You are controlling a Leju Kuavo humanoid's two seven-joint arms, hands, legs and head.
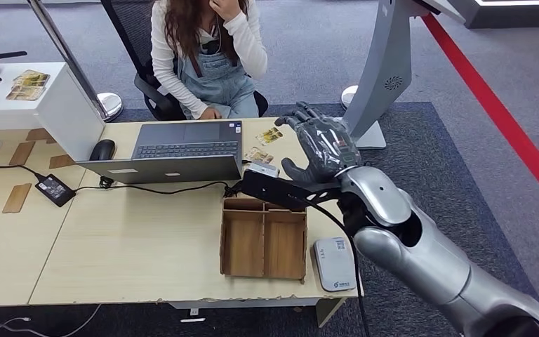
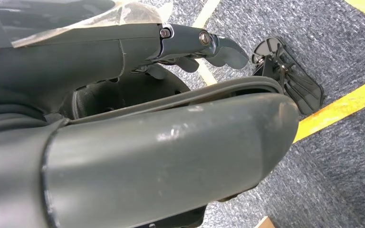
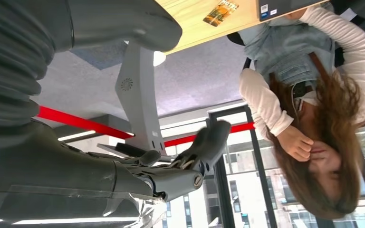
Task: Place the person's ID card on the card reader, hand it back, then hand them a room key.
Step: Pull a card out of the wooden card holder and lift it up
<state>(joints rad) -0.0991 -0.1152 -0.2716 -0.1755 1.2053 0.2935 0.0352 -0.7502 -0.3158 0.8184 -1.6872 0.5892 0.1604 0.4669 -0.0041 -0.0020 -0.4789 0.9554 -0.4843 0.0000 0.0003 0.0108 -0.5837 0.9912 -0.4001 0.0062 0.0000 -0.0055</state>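
My right hand (image 1: 321,145) is raised above the table's right side, fingers spread, with nothing in it. In the right wrist view its fingers (image 3: 208,145) stretch out toward the seated person (image 3: 309,95). Two colourful cards (image 1: 270,135) (image 1: 258,155) lie on the table just left of the hand, near the laptop; one card (image 3: 221,12) shows in the right wrist view. The white card reader (image 1: 335,264) sits at the table's near right corner, with no card on it. My left hand (image 2: 204,43) hangs over the carpet, holding nothing.
A person (image 1: 207,56) sits behind the table (image 1: 126,246) at an open laptop (image 1: 182,149). A wooden divided tray (image 1: 263,240) stands left of the reader. A mouse (image 1: 102,149), a power brick (image 1: 55,189) and cables lie left. A kiosk stand (image 1: 386,70) rises at the right.
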